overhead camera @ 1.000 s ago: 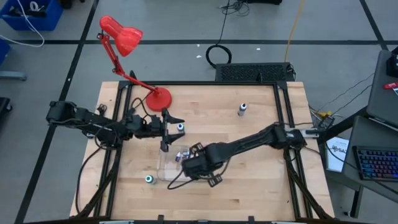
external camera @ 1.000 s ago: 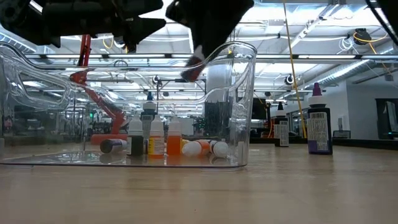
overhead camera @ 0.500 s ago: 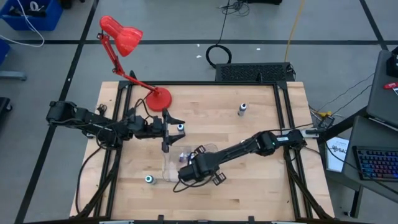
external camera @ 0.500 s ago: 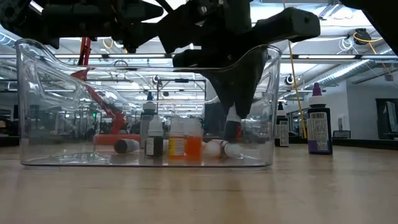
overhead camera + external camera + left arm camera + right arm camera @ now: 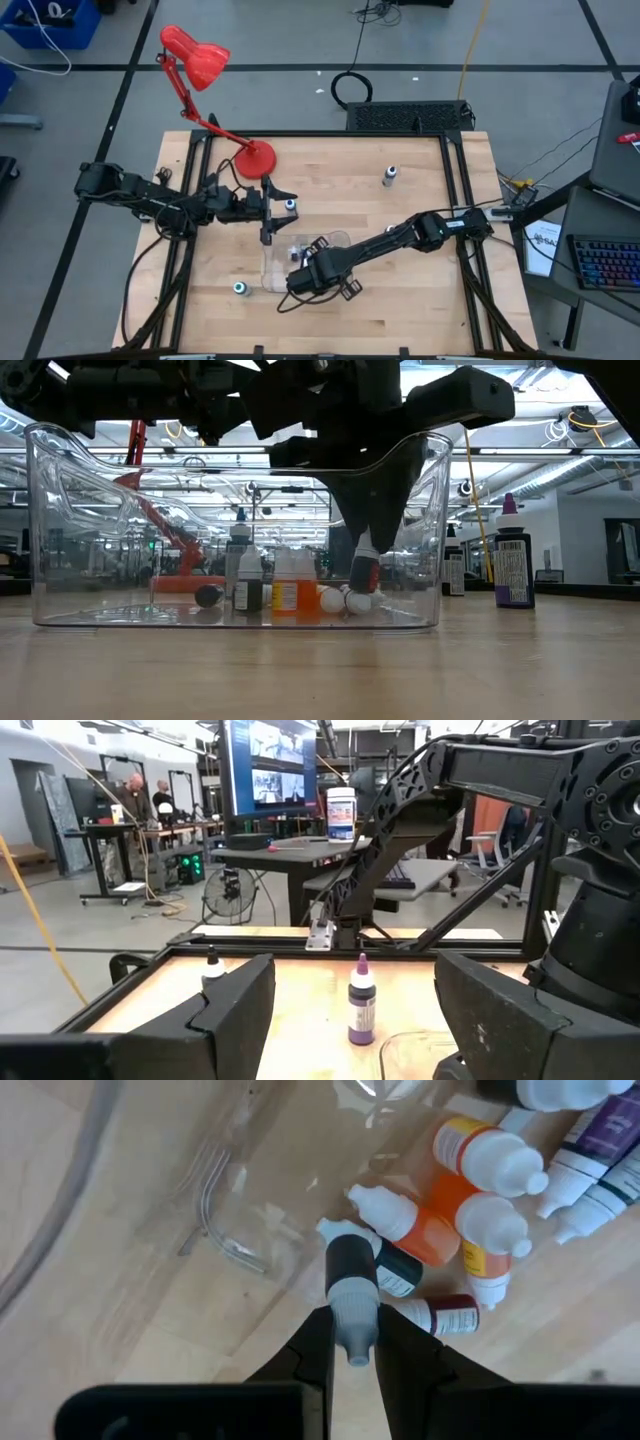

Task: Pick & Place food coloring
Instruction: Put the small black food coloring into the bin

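While you watch from above, your right end effector (image 5: 297,270) sits low inside the clear bin (image 5: 268,282) near the middle of the tabletop (image 5: 391,214), clenched on a dark bottle (image 5: 351,1279) with a grey cap. In the right wrist view its fingers (image 5: 316,1342) pinch that cap from both sides, and the bottle's body points down among the others. In the low view the bottle (image 5: 365,560) stands nearly upright, its lower end at or just above the bin floor — you cannot tell which.

Around it in the bin lie the rest of the food coloring: orange bottles (image 5: 470,1190) with white caps, a dark red one (image 5: 447,1317) on its side just beside the held bottle, and purple ones (image 5: 590,1160) at the edge of that view.

Your left end effector (image 5: 270,205) hovers over the tabletop just beside the bin's far end, with its fingers spread and nothing between them. A teal bottle (image 5: 290,204) stands close to it. Another teal one (image 5: 240,288) stands on the tabletop near the bin's near left corner, and a third bottle (image 5: 390,176) stands well apart toward the far right. In the left wrist view a purple bottle (image 5: 360,1011) stands upright on the tabletop between the spread fingers (image 5: 235,1010) — farther off, not held.

A red lamp (image 5: 205,75) stands at the far left corner.
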Controlling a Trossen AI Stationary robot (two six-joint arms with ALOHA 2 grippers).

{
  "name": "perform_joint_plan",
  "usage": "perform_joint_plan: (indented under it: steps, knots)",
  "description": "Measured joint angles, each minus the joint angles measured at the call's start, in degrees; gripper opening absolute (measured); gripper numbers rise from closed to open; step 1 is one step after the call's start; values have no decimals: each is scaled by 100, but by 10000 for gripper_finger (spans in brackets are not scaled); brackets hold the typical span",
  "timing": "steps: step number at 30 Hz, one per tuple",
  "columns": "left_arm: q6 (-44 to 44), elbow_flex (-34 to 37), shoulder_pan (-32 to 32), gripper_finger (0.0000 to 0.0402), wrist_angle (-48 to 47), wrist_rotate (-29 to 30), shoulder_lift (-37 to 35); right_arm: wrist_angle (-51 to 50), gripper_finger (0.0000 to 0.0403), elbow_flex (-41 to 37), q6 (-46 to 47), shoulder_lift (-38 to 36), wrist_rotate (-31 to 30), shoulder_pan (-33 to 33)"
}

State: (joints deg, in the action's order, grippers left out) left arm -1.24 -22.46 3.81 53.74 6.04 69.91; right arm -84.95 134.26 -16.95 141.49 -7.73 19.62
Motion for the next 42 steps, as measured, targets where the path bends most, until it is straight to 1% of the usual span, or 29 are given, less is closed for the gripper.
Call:
perform_joint_plan:
  steps: [4, 7, 13, 15, 21, 26, 28, 34, 40, 42]
  knots:
    - [0, 0, 0, 274, 0, 1, 0, -38, 41, -2, -3, 0, 15, 0]
    - [5, 0, 0, 274, 0, 1, 2, -268, 41, -11, 124, -11, 37, 21]
    - [0, 0, 0, 274, 2, 2, 2, -438, 41, -28, 273, 0, 215, 122]
    - [0, 0, 0, 274, 1, 2, 2, -454, 41, -28, 291, -1, 379, 125]
    - [9, 0, 0, 274, 2, 2, 2, -425, 41, -28, 277, -2, 399, 69]
    - [20, 0, 0, 274, 2, 2, 2, -341, 42, -183, 240, -15, 980, -29]
    - [20, 0, 0, 274, 2, 2, 2, -350, 57, -310, 262, -24, 1099, -48]
    - [24, 0, 1, 274, -2, 0, 2, -257, 108, -452, 261, -33, 1099, -46]
    - [22, 0, 2, 274, -2, -2, 2, -218, 131, -452, 289, -33, 1048, -46]
    - [24, 0, 2, 274, -2, -2, 2, -253, 134, -445, 366, -41, 889, -44]
